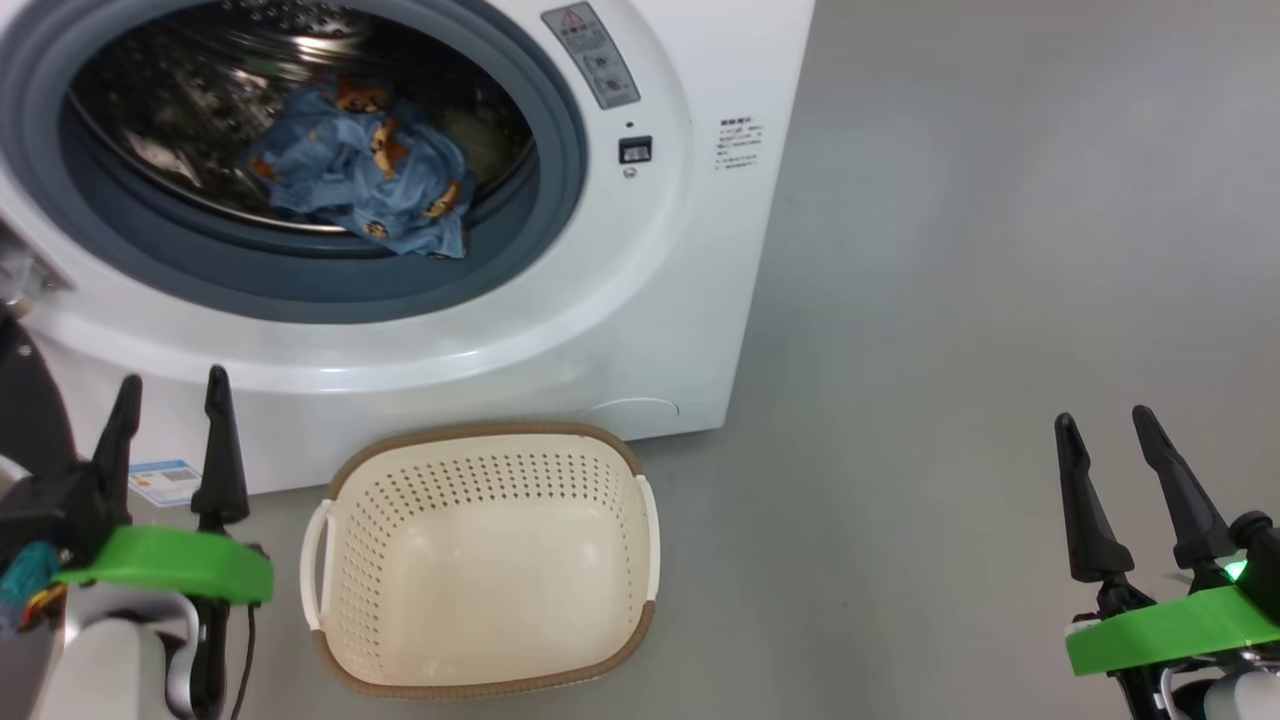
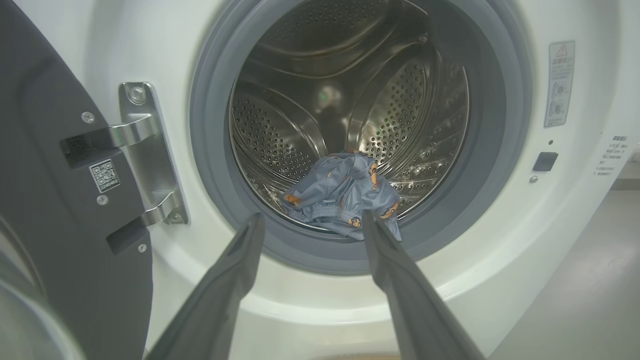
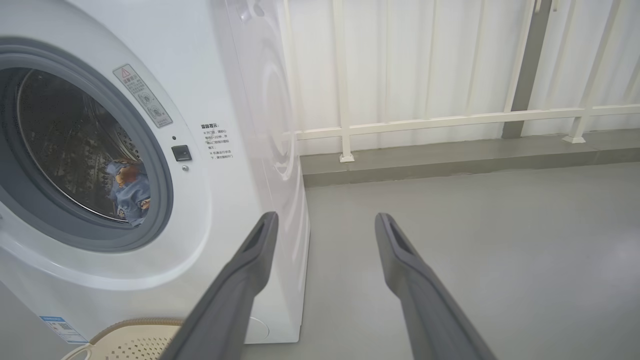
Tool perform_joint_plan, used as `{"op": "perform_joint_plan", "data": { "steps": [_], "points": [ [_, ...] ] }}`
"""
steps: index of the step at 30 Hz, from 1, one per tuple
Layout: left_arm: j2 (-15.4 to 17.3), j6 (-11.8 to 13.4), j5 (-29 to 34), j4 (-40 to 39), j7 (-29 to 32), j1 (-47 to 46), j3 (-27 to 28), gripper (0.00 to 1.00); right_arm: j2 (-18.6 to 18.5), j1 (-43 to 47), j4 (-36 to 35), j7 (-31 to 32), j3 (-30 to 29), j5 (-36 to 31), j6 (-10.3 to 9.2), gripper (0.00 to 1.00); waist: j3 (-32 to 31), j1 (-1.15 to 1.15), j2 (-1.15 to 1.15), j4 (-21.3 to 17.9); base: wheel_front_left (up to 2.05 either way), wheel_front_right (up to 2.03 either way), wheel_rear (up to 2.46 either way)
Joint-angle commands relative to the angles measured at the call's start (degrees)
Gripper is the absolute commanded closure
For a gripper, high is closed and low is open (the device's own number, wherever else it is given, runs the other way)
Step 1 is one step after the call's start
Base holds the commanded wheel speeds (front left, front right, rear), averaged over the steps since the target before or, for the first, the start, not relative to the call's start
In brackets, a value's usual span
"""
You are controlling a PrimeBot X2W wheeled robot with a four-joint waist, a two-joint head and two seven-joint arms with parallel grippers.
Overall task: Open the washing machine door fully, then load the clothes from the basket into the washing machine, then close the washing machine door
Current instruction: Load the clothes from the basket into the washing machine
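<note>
Left gripper point(image 1: 172, 384): 2 dark tapered fingers spread wide, holding nothing — beside the basket point(image 1: 480, 432).
Right gripper point(image 1: 1104, 418): wide, bare, over grey floor point(image 1: 950, 250).
Basket: perforated cream plastic, before the washing machine point(image 1: 680, 250).
Clothes point(image 1: 370, 180): crumpled blue fabric — in the steel drum point(image 2: 280, 140).
Door point(image 2: 50, 150): glossy black, open.

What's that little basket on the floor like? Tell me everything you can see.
The basket is cream plastic, rectangular with rounded corners: holed walls, smooth bottom, a brown woven-look rim, a white handle at each end. It stands upright and empty on the grey floor, just before the white washing machine.
</note>
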Motion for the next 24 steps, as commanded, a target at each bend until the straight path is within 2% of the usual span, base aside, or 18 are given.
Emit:
{"op": "perform_joint_plan", "data": {
  "steps": [1,16,24],
  "points": [
    [1.49,0.04,-0.07,-2.35,-0.32,0.83,2.06,0.00,-1.39,0.41,-1.49,-0.46,0.59,-0.61,0.26,0.00,-1.19,0.00,0.00,1.03,0.00,0.00,0.00],
    [1.56,0.03,-0.06,-10.26,-0.32,11.80,3.94,0.00,-1.78,4.05,-2.32,-0.46,-1.90,-0.62,0.26,0.00,-3.57,0.00,0.00,2.82,0.00,0.00,0.00],
    [-0.08,0.03,-0.60,-12.94,-0.32,16.78,4.47,0.00,-1.14,6.71,-2.17,-0.46,-2.89,-0.77,0.26,0.00,-6.30,0.00,0.00,3.56,0.00,0.00,0.00]
  ]
}}
